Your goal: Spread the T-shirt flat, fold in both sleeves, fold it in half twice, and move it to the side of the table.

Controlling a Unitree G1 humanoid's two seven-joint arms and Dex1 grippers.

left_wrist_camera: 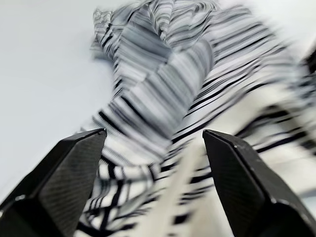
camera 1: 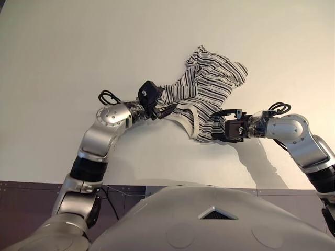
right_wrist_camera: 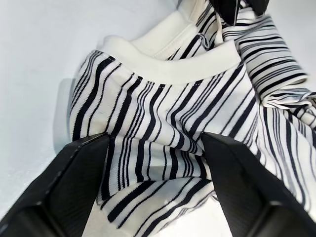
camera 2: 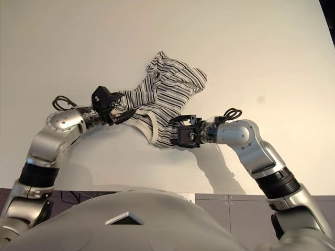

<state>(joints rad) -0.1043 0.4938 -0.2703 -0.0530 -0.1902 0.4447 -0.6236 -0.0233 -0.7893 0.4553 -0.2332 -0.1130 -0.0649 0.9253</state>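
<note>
Centrally, the crumpled striped T-shirt (camera 1: 212, 83) lies on the white table (camera 1: 63, 47); left gripper (camera 1: 167, 110) and right gripper (camera 1: 219, 125) flank its lower edge, both pincers apart around cloth.

left end effector (left_wrist_camera: 154, 132): fingers apart | right end effector (right_wrist_camera: 154, 134): fingers apart

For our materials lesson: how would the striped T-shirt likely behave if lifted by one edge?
Probably floppy: the T-shirt lies crumpled in soft folds. Likely light: the thin fabric bunches easily, so it should sag, not hold shape.
</note>
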